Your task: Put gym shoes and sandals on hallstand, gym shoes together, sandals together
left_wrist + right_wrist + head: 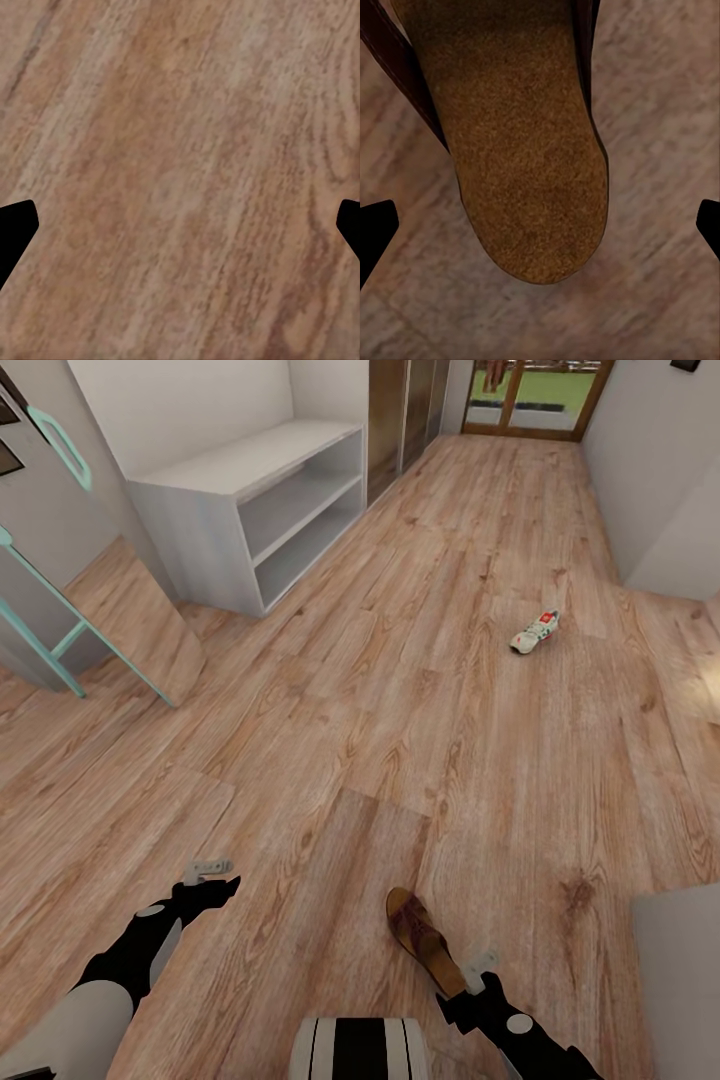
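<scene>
A: Start with the head view. What lies on the corridor floor (420, 690)?

B: One sandal (424, 941) close in front of the robot, heel end just beside the right gripper (478, 967). One gym shoe (535, 632) lies well apart, farther down the corridor toward the right wall. A grey two-shelf unit (262, 510) stands against the left wall, nothing on it.

A: And the left gripper (207, 871)?

B: It hangs over bare planks, left of the sandal and apart from it. From up here I cannot tell how far either gripper's fingers are spread.

A: Left wrist view?

B: Wood grain under the camera, with the two dark fingertips (16, 232) at opposite edges, so the gripper is spread wide with nothing between.

A: Right wrist view?

B: The sandal's tan footbed (525, 150) with its rounded end between the fingertips (375, 232), which stand wide apart and clear of it, dark leather strap (394, 60) at the sides.
</scene>
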